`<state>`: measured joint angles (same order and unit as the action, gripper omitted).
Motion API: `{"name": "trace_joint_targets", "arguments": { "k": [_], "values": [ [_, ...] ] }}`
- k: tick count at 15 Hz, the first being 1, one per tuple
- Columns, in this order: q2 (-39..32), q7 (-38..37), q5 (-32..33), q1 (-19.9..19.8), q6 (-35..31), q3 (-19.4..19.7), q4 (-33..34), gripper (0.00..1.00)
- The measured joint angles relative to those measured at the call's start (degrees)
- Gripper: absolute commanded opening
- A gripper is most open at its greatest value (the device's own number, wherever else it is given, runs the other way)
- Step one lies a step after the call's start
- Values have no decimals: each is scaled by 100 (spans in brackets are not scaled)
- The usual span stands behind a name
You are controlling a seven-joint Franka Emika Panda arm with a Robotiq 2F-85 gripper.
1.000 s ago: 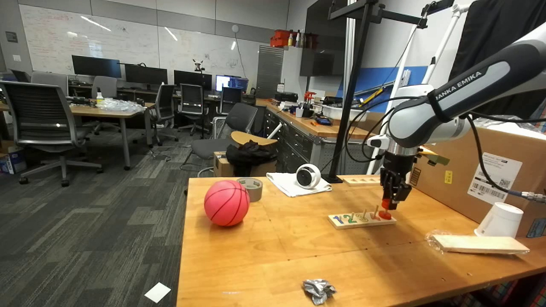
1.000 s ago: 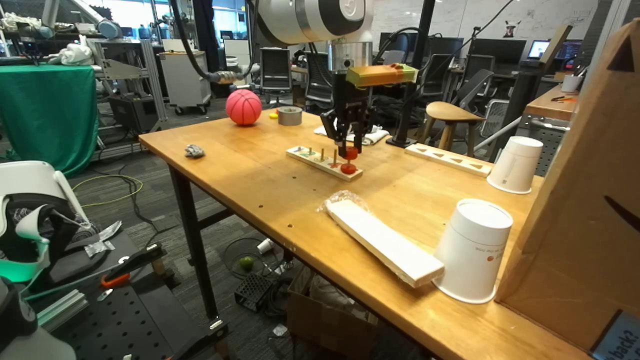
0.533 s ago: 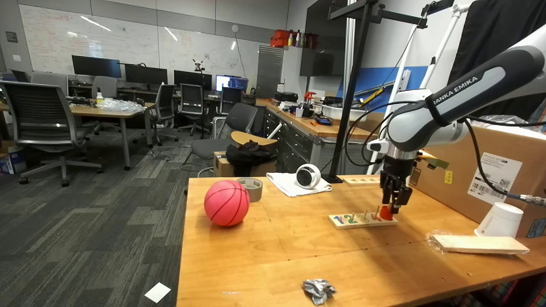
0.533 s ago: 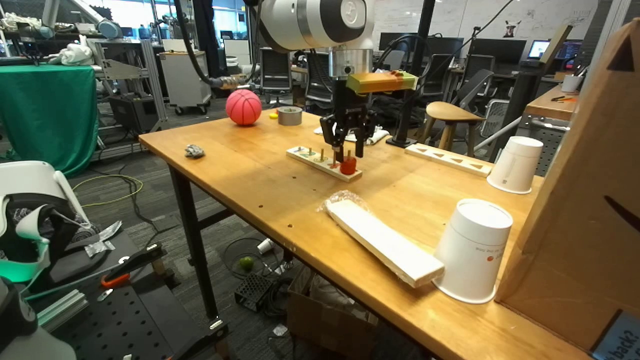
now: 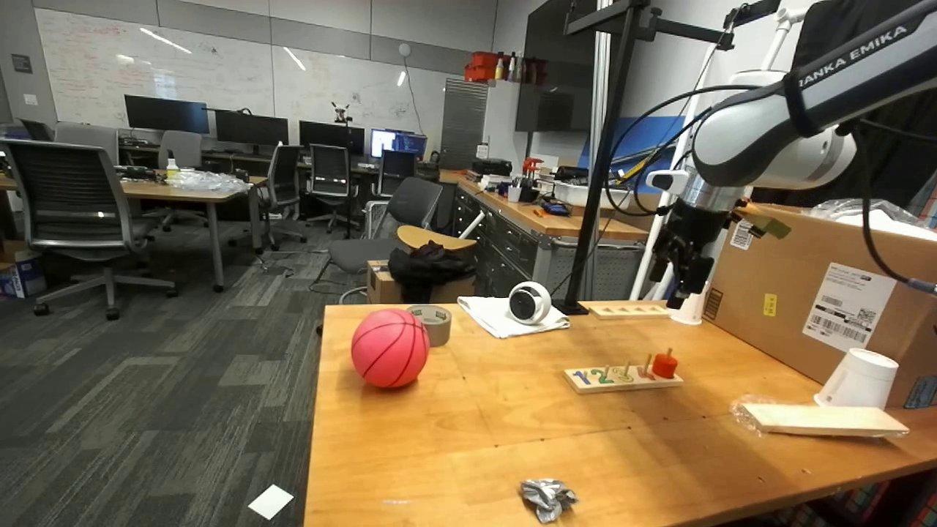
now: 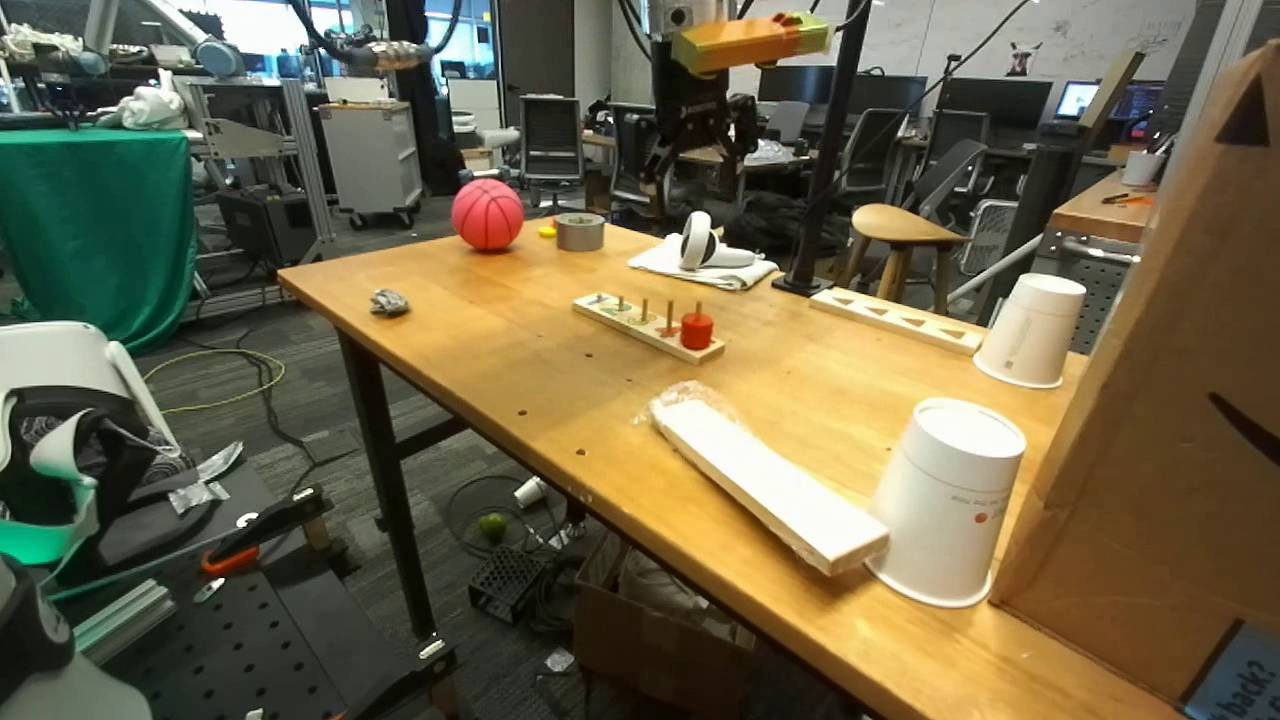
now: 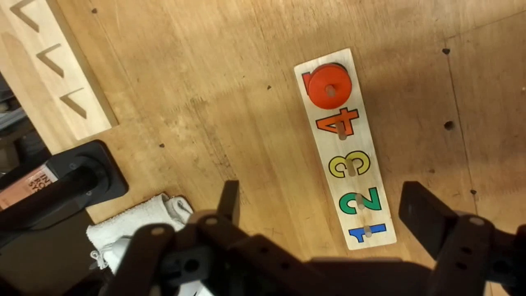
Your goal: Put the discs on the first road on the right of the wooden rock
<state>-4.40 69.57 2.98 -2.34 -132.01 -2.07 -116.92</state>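
Two fingers (image 7: pixel 426 218) of the black gripper (image 7: pixel 320 195) stand spread; below it, round red discs (image 7: pixel 322 82) sit on the end peg (image 7: pixel 331 91) of a pale rectangular wooden base (image 7: pixel 356 144); beneath, grainy wooden worktop (image 7: pixel 246 139); farther off, glossy whiteboard (image 5: pixel 208 80).

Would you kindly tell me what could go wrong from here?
Only the tip of the end peg shows above the red discs, so another might not seat. The open end effector could knock the bare peg beside them if lowered, shifting the wooden board. The pink ball, near an edge of the table, might roll if nudged.
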Motion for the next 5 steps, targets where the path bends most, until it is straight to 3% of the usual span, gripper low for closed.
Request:
{"name": "trace_joint_targets", "arguments": {
  "k": [5],
  "values": [
    [-293, 0, 10, -1, -55, 29, -2, 100]
  ]
}}
